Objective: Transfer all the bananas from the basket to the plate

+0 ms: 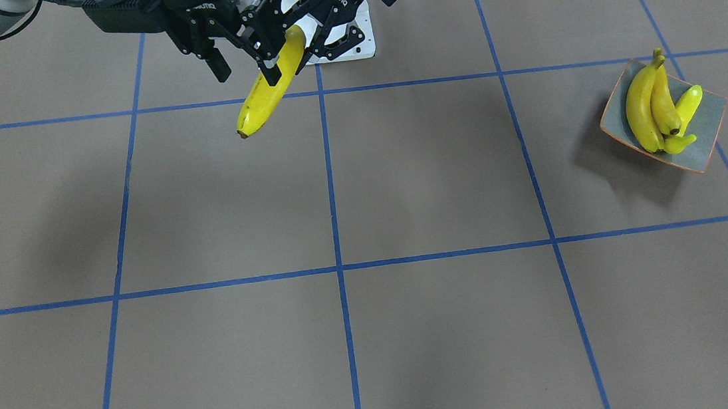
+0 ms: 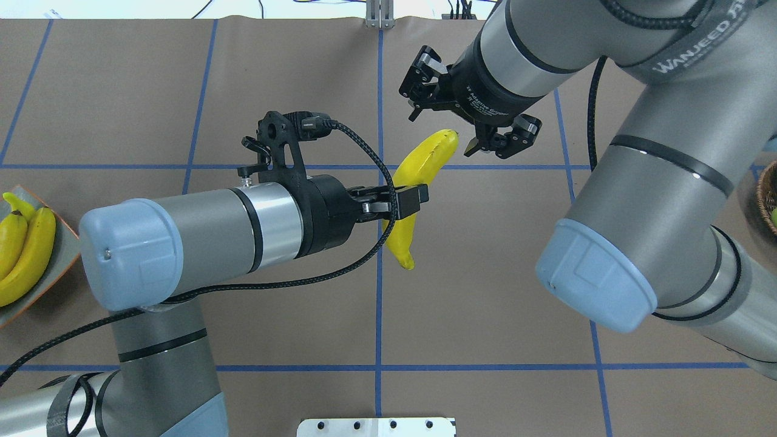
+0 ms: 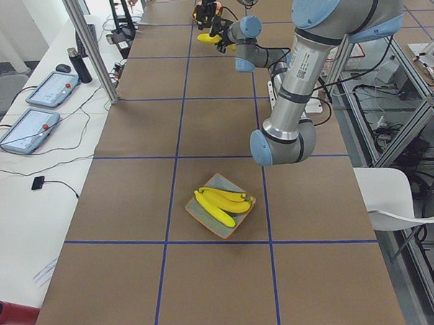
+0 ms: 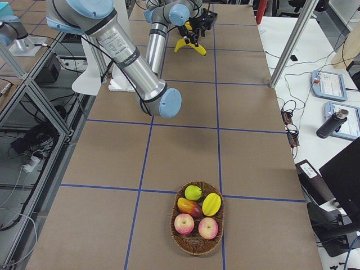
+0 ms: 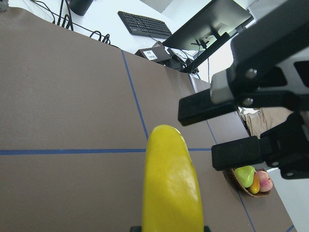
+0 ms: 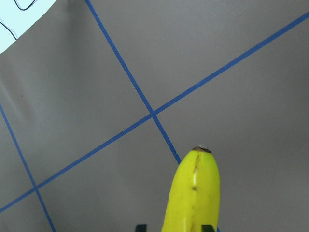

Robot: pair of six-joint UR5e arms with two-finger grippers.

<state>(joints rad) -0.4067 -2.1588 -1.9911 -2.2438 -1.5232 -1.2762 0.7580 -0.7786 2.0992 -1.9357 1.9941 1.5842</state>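
Note:
A yellow banana [image 2: 425,164] hangs in the air over the middle of the table. My left gripper [image 2: 413,201] is shut on its middle. My right gripper [image 2: 442,130] stands open at the banana's far end, its fingers apart and not pressing on it. In the left wrist view the banana [image 5: 171,183] fills the foreground, with the right gripper's spread fingers [image 5: 212,104] beyond it. The plate [image 1: 710,124], grey inside with an orange rim, sits on my left side and holds three bananas [image 1: 642,111]. The basket [image 4: 175,230] on my right side shows no banana.
The wicker basket holds apples, a mango and a green fruit [image 4: 193,192]. A white mounting plate [image 2: 376,426] sits at the robot's edge of the table. Tablets [image 3: 28,131] and a bottle [image 3: 81,65] lie on the side bench.

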